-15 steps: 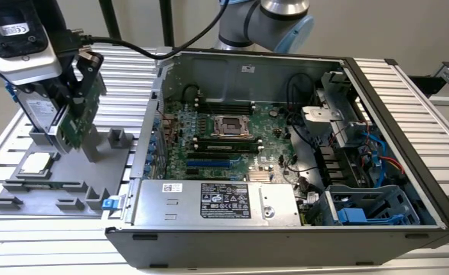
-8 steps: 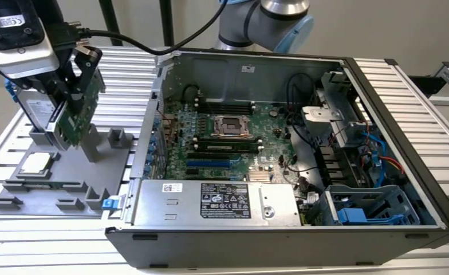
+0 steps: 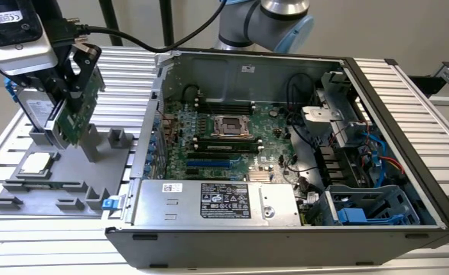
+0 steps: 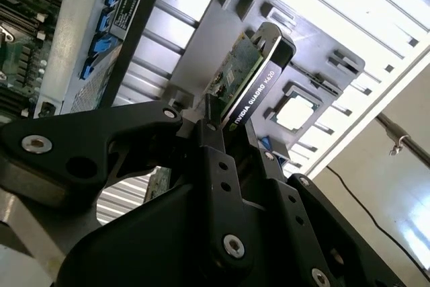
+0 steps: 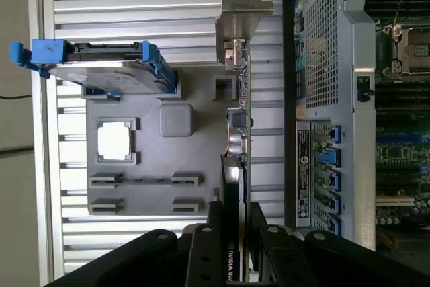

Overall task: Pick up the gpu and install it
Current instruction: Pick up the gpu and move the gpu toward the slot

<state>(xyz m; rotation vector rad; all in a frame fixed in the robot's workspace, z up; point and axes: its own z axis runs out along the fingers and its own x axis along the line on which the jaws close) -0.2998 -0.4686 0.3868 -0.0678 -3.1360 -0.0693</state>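
The gpu (image 3: 78, 112) stands on edge over the grey holder tray (image 3: 64, 177) at the exterior view's left, its green board facing the open computer case (image 3: 377, 114). My gripper (image 3: 71, 83) is shut on its upper edge. In both wrist views the black fingers (image 4: 213, 146) clamp the thin card (image 4: 247, 75) from both sides. Its silver end bracket (image 5: 242, 11) points away from the gripper (image 5: 235, 233). The card's lower edge is close to the tray's posts; I cannot tell whether it is free of them.
A silver hard drive with blue rails (image 5: 101, 68) stands in the tray beside the card. A square silver CPU chip (image 3: 37, 163) lies flat in the tray. Inside the case are the motherboard (image 3: 224, 132), blue slots (image 3: 209, 163) and power supply (image 3: 217, 200). The case wall (image 5: 326, 65) runs close alongside the card.
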